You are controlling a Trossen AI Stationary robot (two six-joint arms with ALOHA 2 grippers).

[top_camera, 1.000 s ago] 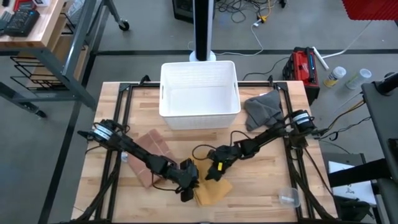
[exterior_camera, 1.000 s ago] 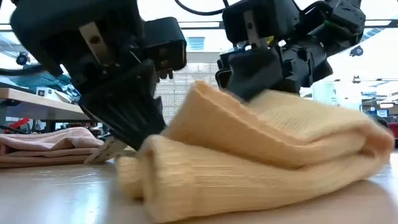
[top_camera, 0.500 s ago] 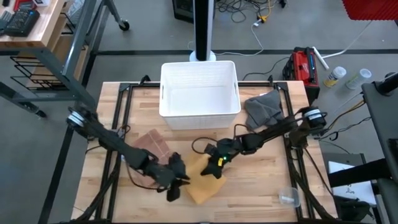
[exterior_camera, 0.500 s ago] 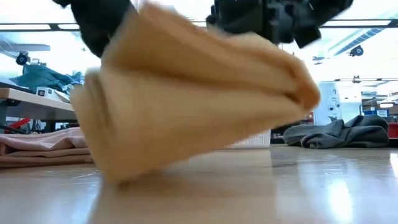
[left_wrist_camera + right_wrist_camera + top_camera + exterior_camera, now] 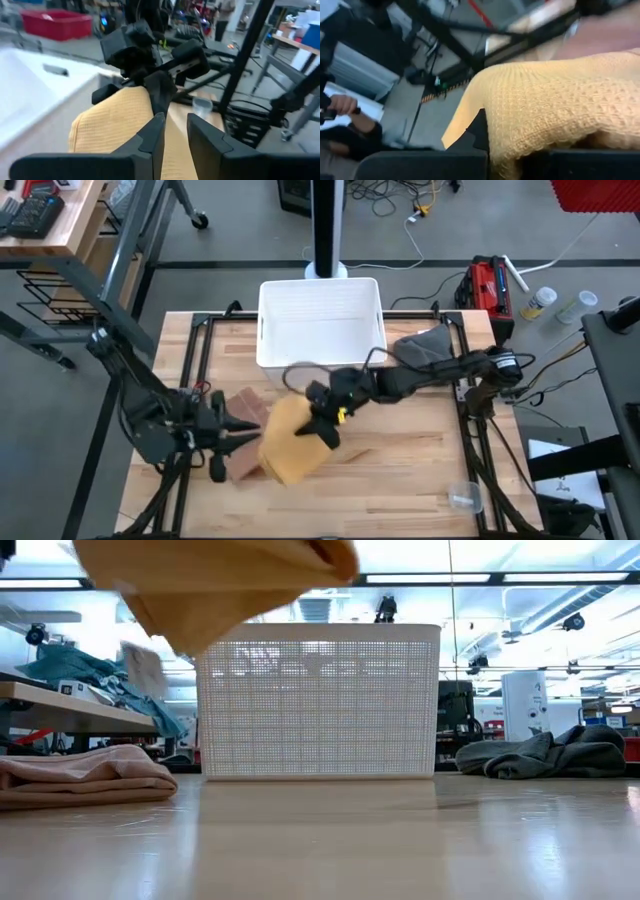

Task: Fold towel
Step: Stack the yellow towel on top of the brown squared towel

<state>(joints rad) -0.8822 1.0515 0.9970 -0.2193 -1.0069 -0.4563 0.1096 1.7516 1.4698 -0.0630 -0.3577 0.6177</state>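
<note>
- The right gripper [image 5: 326, 423] sits just past the table's centre toward 7 o'clock, its fingers clamped on the top edge of the yellow towel [image 5: 290, 448].
- The yellow towel hangs folded from that grip, lifted clear of the wood; in the low view it [image 5: 215, 580] floats above the tabletop with open air beneath it.
- The left gripper [image 5: 240, 438] is at about 9 o'clock from the towel, apart from the cloth, its fingers [image 5: 150, 142] spread with a narrow gap and holding nothing.
- Under and beside the left gripper lies a folded pink towel [image 5: 245, 420], flat on the wood; the low view shows it [image 5: 85, 775] at the table's left side.
- The white basket [image 5: 320, 330] stands at the table's 12 o'clock edge, upright, its mesh wall [image 5: 318, 705] filling the middle of the low view.
- A crumpled grey cloth [image 5: 422, 355] lies at about 2 o'clock, just beside the basket and under the right arm.
- A clear plastic cup [image 5: 466, 498] stands upright near the table's 4 o'clock corner.
- The table [image 5: 400, 480] is pale butcher-block wood, ringed by a black frame.
- Beyond it the floor is grey, with a red toolbox [image 5: 490, 290] at 2 o'clock, a black pole at 12, and a wooden bench [image 5: 45, 220] at 10 o'clock.
- A person's hand [image 5: 342, 105] shows far off in the right wrist view.
</note>
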